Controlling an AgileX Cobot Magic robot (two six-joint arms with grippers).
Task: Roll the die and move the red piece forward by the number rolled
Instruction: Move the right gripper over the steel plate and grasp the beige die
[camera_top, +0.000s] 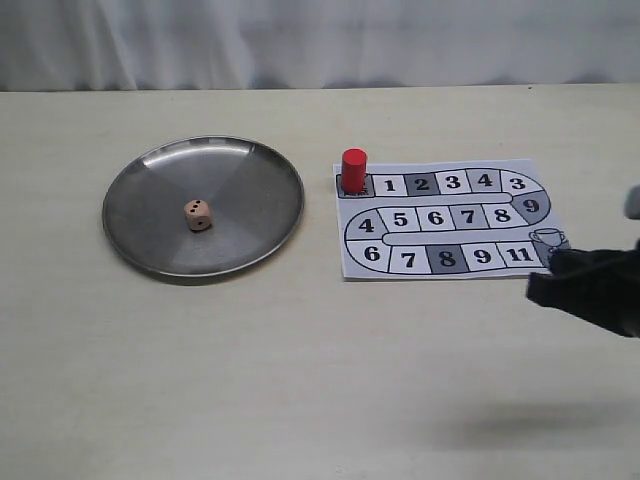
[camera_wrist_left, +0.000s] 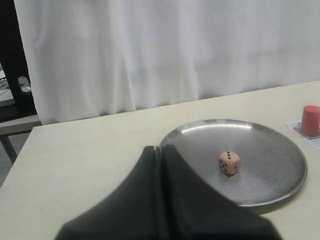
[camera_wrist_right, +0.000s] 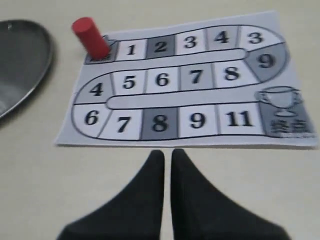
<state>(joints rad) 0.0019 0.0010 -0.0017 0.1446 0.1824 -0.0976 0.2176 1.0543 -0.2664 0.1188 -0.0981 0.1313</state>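
- The die (camera_top: 198, 214) lies in the metal plate (camera_top: 140, 190); its top face is too small to read.
- The red piece (camera_top: 354, 168) stands on the start square of the board (camera_top: 436, 217), beside 1, so its move forward looks undone.
- The left claw (camera_wrist_left: 161, 149) and the right claw (camera_wrist_right: 164, 152) are both pressed together and hold nothing.

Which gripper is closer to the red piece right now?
Right. The right gripper is just off the board, across it from the red piece. The left gripper is beyond the plate, which lies between it and the piece.
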